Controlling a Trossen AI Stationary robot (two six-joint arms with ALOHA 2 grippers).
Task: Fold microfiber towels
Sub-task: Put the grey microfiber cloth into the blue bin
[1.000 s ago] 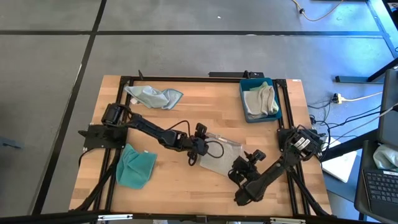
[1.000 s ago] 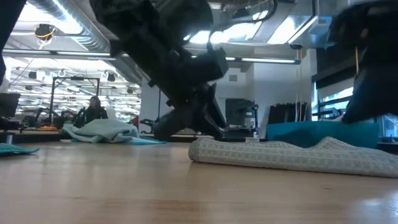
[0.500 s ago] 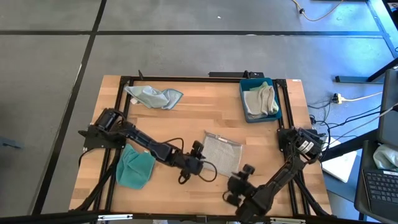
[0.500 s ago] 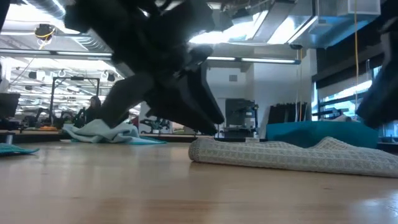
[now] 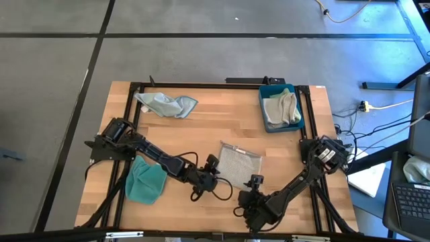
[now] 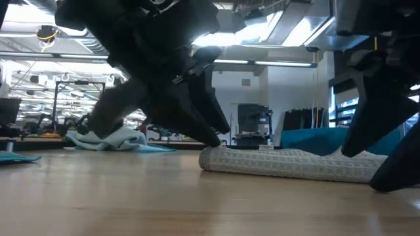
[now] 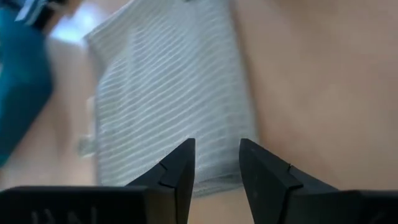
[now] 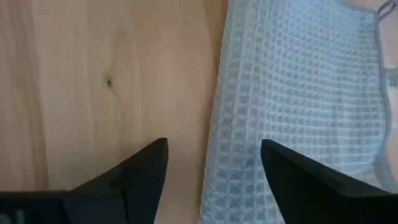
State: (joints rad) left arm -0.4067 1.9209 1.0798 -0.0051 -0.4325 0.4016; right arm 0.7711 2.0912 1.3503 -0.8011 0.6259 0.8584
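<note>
Wooden planks form the table (image 5: pixel 201 128), and nearest its front edge the right gripper (image 5: pixel 250 199) is seen low over the bare wood, its fingers (image 8: pixel 134 171) spread wide apart and nothing held between them. Just ahead of it, a folded light grey towel (image 5: pixel 239 164) with a waffle weave is laid flat, a little right of the table's middle; in the right wrist view the fingers are placed astride the towel's near edge without closing on it. The left gripper (image 5: pixel 213 169) is found just beside the towel's left edge, reaching in from the left side of the table. Its fingers (image 7: pixel 177 171) are parted by a narrow gap with the grey cloth seen through it; nothing seems to be pinched, though contact with the cloth cannot be told from these views. Towards the front left corner, a teal towel (image 5: pixel 146 181) is bunched beside the left arm. Farther back, in the rear right corner, a blue tray (image 5: pixel 263 107) is set, and pale green cloths (image 5: pixel 281 107) are piled inside it. Near the rear left corner a pale blue towel (image 5: pixel 166 104) is left crumpled and unfolded on the wood. In the low view the grey towel is shown as a flat roll on the tabletop, with dark arm links at either side.
</note>
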